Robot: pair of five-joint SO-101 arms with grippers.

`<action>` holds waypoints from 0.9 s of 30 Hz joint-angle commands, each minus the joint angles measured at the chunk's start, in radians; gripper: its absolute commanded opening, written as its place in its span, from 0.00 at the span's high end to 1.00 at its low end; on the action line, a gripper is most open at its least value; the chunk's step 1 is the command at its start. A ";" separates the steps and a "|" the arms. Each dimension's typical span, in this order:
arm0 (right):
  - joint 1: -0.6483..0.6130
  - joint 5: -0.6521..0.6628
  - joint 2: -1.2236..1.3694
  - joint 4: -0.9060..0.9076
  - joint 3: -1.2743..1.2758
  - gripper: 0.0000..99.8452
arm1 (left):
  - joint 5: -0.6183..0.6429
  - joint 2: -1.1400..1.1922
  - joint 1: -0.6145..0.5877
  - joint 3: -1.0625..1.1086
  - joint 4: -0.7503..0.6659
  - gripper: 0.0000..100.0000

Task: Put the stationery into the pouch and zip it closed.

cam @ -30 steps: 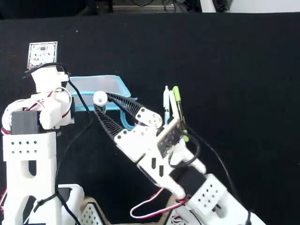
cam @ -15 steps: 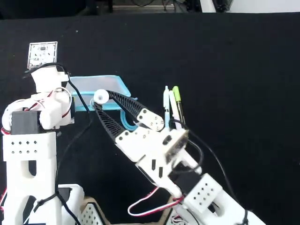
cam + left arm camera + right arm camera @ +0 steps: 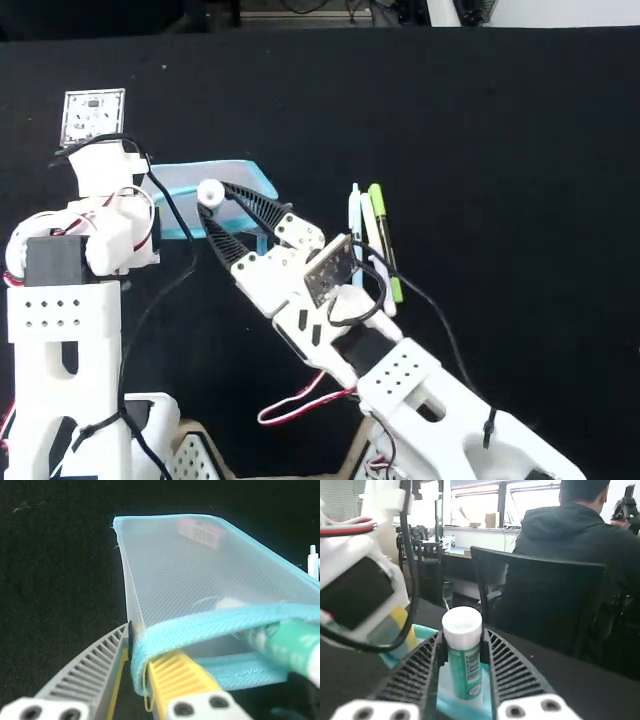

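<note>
A translucent pouch (image 3: 205, 185) with a teal zip rim lies at the left of the black table. My left gripper (image 3: 137, 645) is shut on the pouch's rim (image 3: 200, 625), holding the mouth up. My right gripper (image 3: 213, 205) is shut on a glue stick (image 3: 464, 665) with a white cap (image 3: 210, 193), held at the pouch's mouth. In the left wrist view the green-and-white glue stick (image 3: 285, 642) pokes in under the rim. A small pinkish item (image 3: 200, 531) lies inside the pouch. Three pens (image 3: 370, 225) lie side by side right of the pouch.
A white square card (image 3: 92, 115) sits at the back left. The left arm's base (image 3: 60, 330) stands at the front left. Bare black table (image 3: 500, 150) stretches to the right and back.
My right arm has swung left and slightly back, carrying the glue stick closer over the pouch's mouth. The left arm and pouch have stayed put.
</note>
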 commanded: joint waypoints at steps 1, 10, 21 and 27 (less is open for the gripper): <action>-0.043 -0.005 -0.027 0.086 -0.047 0.99 | -0.005 -0.009 -0.008 -0.004 0.002 0.97; -0.086 -0.011 -0.173 0.680 -0.231 0.75 | -0.005 -0.009 -0.008 -0.004 0.000 0.97; 0.103 -0.012 -0.526 0.775 -0.275 0.75 | -0.006 -0.009 -0.008 -0.004 0.002 0.97; 0.351 -0.012 -0.716 1.033 -0.275 0.75 | -0.008 -0.009 -0.008 -0.004 0.003 0.97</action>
